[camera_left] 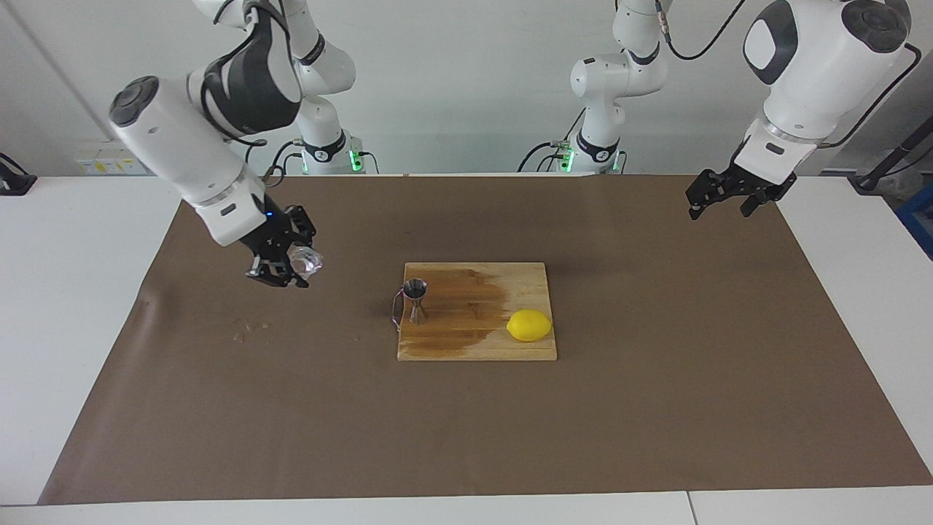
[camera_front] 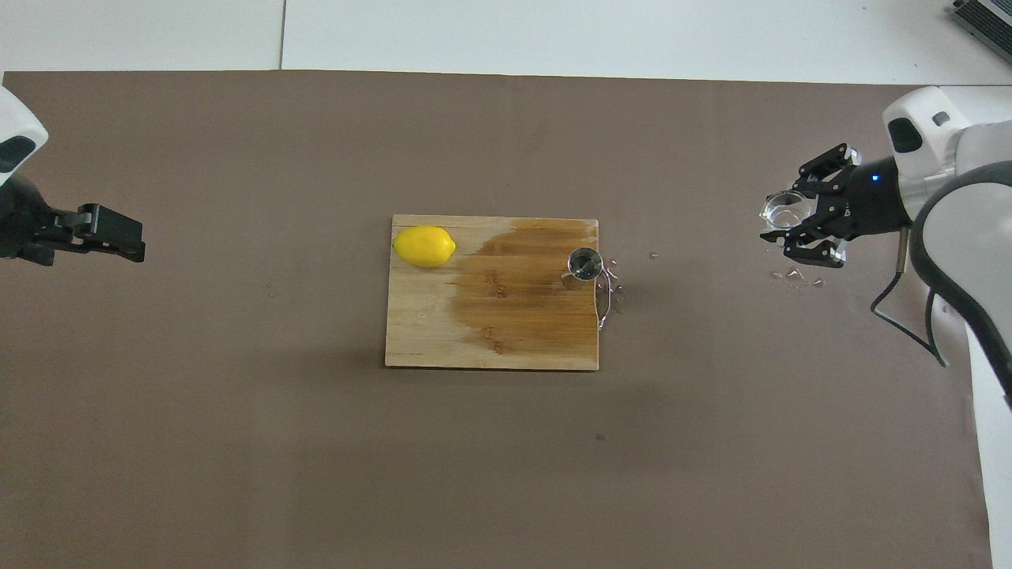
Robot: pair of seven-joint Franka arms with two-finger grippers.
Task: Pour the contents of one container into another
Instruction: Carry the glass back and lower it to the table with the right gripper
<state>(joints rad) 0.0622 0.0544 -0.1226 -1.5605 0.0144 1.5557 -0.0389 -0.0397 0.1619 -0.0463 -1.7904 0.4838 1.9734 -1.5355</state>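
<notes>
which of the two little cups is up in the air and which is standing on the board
The clear glass cup is in the air, held by the right gripper. The metal jigger stands upright on the wooden board.

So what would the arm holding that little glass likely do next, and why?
Probably lower the glass cup onto the brown mat. The right gripper holds it tipped in the air, away from the jigger, which stands on the wet board.
</notes>
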